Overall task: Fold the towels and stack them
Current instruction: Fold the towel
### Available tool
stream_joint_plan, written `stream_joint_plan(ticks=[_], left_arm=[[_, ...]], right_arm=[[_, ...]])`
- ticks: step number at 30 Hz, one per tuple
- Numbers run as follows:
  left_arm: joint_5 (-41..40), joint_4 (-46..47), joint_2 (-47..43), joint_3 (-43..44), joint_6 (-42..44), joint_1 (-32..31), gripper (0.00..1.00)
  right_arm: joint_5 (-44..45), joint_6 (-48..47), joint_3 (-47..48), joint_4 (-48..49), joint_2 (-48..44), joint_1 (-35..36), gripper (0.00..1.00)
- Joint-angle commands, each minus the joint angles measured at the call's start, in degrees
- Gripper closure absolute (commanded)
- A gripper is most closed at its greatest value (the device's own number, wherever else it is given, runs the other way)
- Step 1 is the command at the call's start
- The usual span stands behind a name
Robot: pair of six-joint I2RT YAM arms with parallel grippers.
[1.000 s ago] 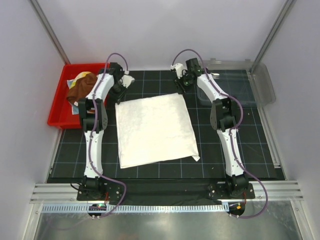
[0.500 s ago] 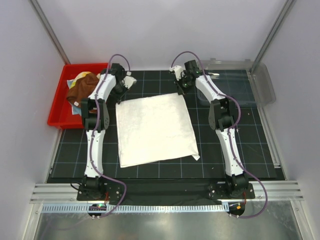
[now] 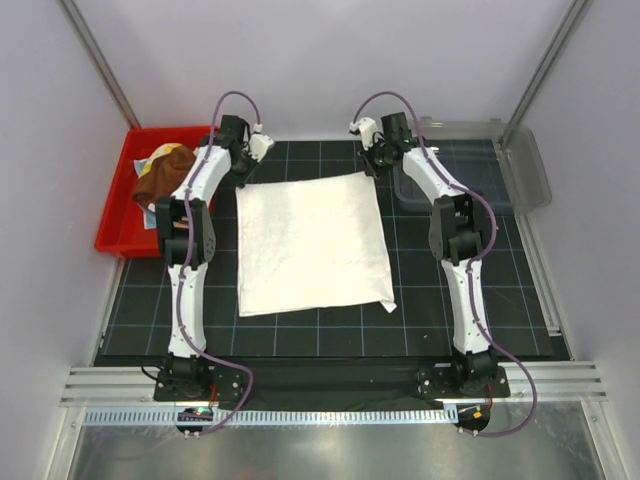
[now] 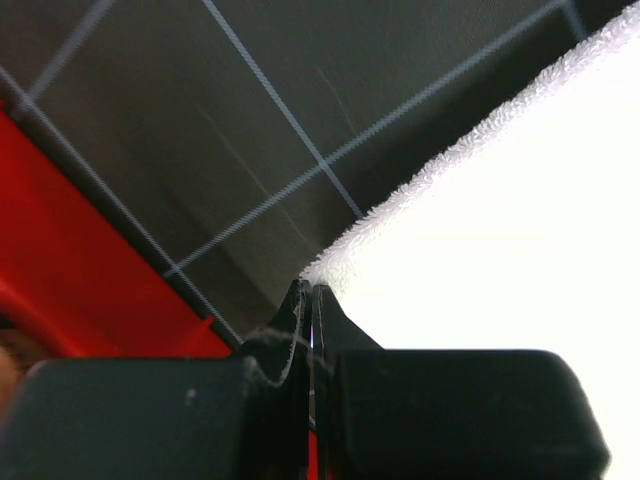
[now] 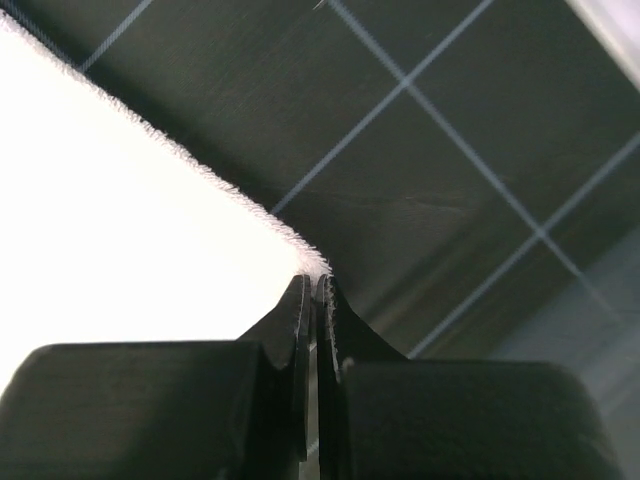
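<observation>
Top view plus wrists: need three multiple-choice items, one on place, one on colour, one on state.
1. Where on the table does the red bin sit?
A. far right
B. far left
C. near edge, between the arm bases

2. What colour is the towel spread on the mat?
A. blue
B. yellow
C. white

3. How are the left gripper and the right gripper?
A. each shut on a far corner of the towel
B. both open above it
C. both shut on nothing

Key:
1 B: the top view shows the bin beside the left arm, at the far left.
2 C: the cloth is plain white in all three views.
3 A: each wrist view shows the jaws pinching a towel corner.
</observation>
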Motion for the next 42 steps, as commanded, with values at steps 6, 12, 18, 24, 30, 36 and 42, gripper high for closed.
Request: stream_joint_plan(ticks=[6,12,18,24,30,36,42], left_arm=[[-0.89,5.1,-6.45,-2.66,-1.18,0.12,1.0],[-1.95,4.67,-8.64,-3.37,-0.91,0.12,1.0],[-2.04,4.49,-12.25,-5.57,-1.35,-0.31,1.0],[-3.96,0.36,-13.57,-5.83,-1.88,-1.02,1.0],[-0.74,-1.23,-17.07,-8.98,-4.16,-1.02,1.0],[2.17,-2.45,-21.03,-11.89,-5.57,-1.37,1.0],[3.76,-1.75,-26.48,-17.77,-7.5,-1.63,1.0]], right_arm=[[2.43,-1.93,-3.98,7.48,-7.77,-0.97,0.99],[2.34,-1.76,-6.0,8.44,-10.05,-1.41,0.99],[1.9,-0.88,-9.69,10.73,-12.87,-1.5,0.99],[0.49,0.7,-15.4,12.23,-17.87,-1.5,0.99],[-0.3,0.96,-20.66,11.87,-22.97,-1.5,0.99],[0.05,1.58,-27.87,13.63,-29.12,-1.58,0.99],[-1.62,5.53,-36.65,16.7,-34.22,-1.5,0.99]])
